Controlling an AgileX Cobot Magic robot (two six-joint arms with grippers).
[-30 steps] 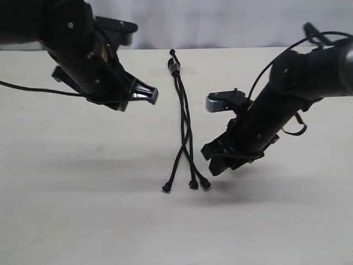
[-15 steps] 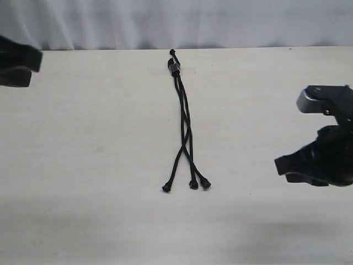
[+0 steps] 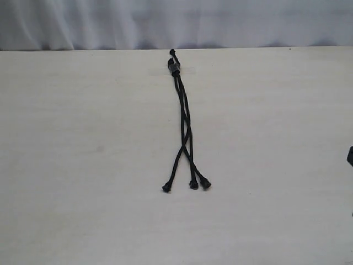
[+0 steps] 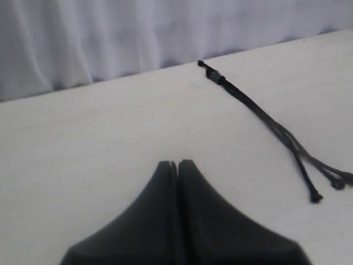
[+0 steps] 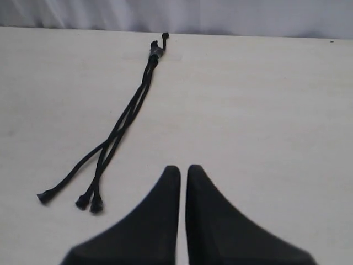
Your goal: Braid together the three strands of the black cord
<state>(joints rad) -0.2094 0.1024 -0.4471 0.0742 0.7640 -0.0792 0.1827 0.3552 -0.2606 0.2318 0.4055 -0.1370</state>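
Observation:
The black cord lies flat in the middle of the table, its bound thicker end near the far edge. The three strands run together, cross loosely, then fan out into knobby tips toward the near side. Nothing touches the cord. In the left wrist view my left gripper is shut and empty, well away from the cord. My right gripper is shut with only a thin slit between its fingers, holding nothing, well away from the cord.
The pale table has a white curtain behind its far edge. A dark sliver of the right arm shows at the exterior view's right border.
Both arms have pulled back from the cord, the left one out to the left and the right one out to the right. The cord has not moved.

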